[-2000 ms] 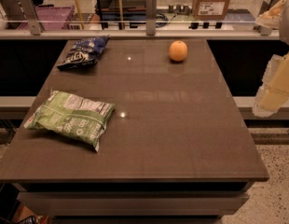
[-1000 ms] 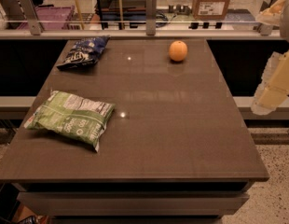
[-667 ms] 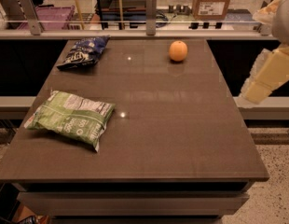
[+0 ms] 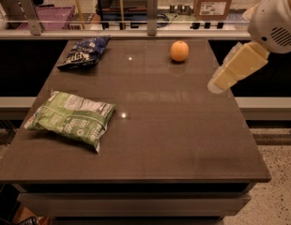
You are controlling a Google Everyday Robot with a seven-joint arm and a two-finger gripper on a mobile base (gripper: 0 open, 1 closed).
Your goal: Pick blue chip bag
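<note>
Blue bag [image 4: 84, 52]: lay at the worktop's [image 4: 183, 139] far-left corner.
Hand [image 4: 223, 78]: hovered over the right edge, well apart from the bag; it was open.
Advice: cross above the orange [image 4: 179, 51], descend on the bag's crinkled middle, avoid the green bag [image 4: 72, 117].

Pincer [image 4: 220, 81] over right edge of surface [image 4: 183, 139], arm [image 4: 277, 18] extending up-right of it. Orange [image 4: 179, 51] on surface, behind pincer, slightly left, near. Far chip bag [image 4: 84, 53] on surface, well left of pincer and behind it, by far left corner. Near chip bag [image 4: 72, 118] on surface, well left of pincer and before it, at left edge. Bags apart. Rail [image 4: 136, 32] behind surface; cardboard box [image 4: 212, 3] behind rail, behind pincer.
</note>
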